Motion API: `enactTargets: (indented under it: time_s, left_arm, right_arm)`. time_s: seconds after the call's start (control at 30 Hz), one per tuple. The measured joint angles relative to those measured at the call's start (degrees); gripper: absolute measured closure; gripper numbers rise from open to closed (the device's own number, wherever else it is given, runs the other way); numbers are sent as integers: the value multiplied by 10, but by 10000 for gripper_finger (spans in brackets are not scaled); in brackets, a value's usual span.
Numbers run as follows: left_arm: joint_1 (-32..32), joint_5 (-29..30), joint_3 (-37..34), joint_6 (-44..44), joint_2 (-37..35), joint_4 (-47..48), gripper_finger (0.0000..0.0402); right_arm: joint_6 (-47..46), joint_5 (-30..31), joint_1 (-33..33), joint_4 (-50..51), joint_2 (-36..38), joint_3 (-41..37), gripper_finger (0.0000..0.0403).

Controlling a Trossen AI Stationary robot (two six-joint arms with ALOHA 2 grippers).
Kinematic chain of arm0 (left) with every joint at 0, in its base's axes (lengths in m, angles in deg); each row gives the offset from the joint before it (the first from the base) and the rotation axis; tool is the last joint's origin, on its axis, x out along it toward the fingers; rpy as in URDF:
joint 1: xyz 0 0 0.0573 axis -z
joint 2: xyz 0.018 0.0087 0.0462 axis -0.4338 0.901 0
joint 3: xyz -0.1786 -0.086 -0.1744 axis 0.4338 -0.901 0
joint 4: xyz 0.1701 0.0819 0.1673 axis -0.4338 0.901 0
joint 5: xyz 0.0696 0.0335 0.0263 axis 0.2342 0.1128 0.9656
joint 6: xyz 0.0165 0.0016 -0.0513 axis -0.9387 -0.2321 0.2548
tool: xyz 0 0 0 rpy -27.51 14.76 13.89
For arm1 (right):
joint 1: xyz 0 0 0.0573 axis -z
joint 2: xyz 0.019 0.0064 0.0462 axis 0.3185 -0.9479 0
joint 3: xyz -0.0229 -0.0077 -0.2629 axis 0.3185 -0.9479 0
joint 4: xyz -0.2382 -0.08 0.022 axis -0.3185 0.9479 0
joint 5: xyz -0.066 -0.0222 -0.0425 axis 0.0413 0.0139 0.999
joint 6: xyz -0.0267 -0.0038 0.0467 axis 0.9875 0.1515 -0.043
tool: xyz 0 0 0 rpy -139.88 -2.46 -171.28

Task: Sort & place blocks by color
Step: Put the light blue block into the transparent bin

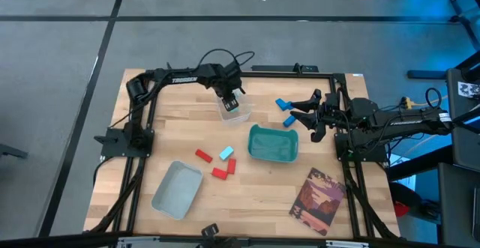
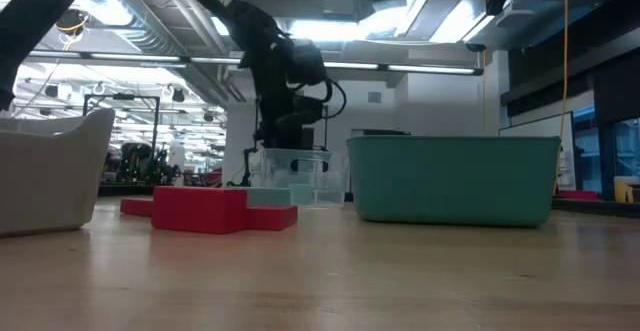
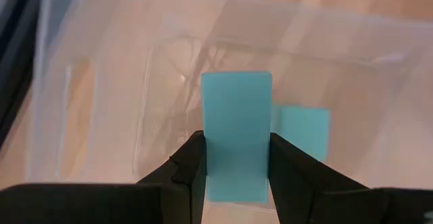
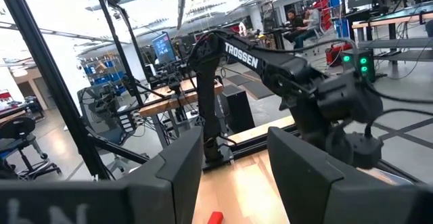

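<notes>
Sorting barely begun: left gripper (image 3: 237, 176) over clear box (image 1: 234, 112) near worktop's far edge, jaws clamped on cyan block (image 3: 236, 132), one cyan block (image 3: 304, 130) already inside; red blocks (image 1: 219, 169) mid-worktop and blue blocks (image 1: 285, 112) unsorted; right gripper (image 4: 233, 176) idle, jaws apart.

A robotics lab; workbenches (image 4: 169, 99), monitors (image 4: 162, 48), exposed ceiling ducts (image 2: 150, 31).

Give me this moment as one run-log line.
left gripper: shut on light cyan block, over clear container | right gripper: open, empty, high above worktop | red blocks: unsorted
</notes>
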Motion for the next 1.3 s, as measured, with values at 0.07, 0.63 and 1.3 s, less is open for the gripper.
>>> enactTargets:
  time_s: [0.07,0.63,1.3]
  left_arm:
    - [3,10,0,-10,8,0,288]
    - [21,52,0,-40,26,-3,264]
    - [21,21,1,-39,-3,3,239]
  right_arm:
    - [0,0,0,0,0,0,233]
    - [0,0,0,0,0,0,233]
    - [0,0,0,0,0,0,233]
